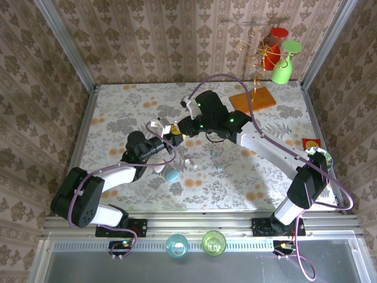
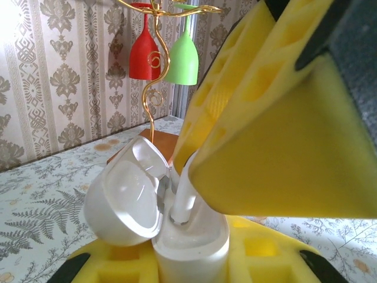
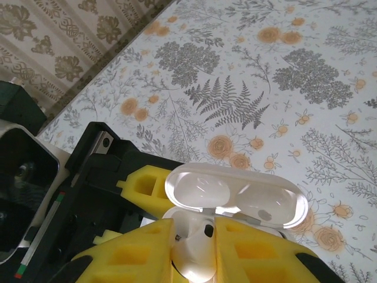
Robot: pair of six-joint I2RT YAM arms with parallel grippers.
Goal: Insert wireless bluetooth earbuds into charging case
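Note:
My left gripper (image 2: 191, 262) is shut on the base of a white charging case (image 2: 194, 236), held upright with its lid (image 2: 123, 200) hinged open to the left. My right gripper (image 3: 195, 236) is shut on a white earbud (image 3: 194, 262) and comes down over the case from the upper right. The earbud's stem (image 2: 184, 197) stands in a socket of the case. Seen from above, both grippers meet over the middle of the table, left (image 1: 165, 131) and right (image 1: 180, 128). A blue oval case (image 1: 172, 175) and a tiny teal earbud (image 1: 219, 168) lie on the cloth nearby.
A gold wire rack with a red and a green glass (image 1: 277, 56) stands at the back right, by an orange board (image 1: 252, 100). A red packet (image 1: 310, 143) lies at the right edge. Two cups (image 1: 177, 244) (image 1: 214, 242) sit on the near rail.

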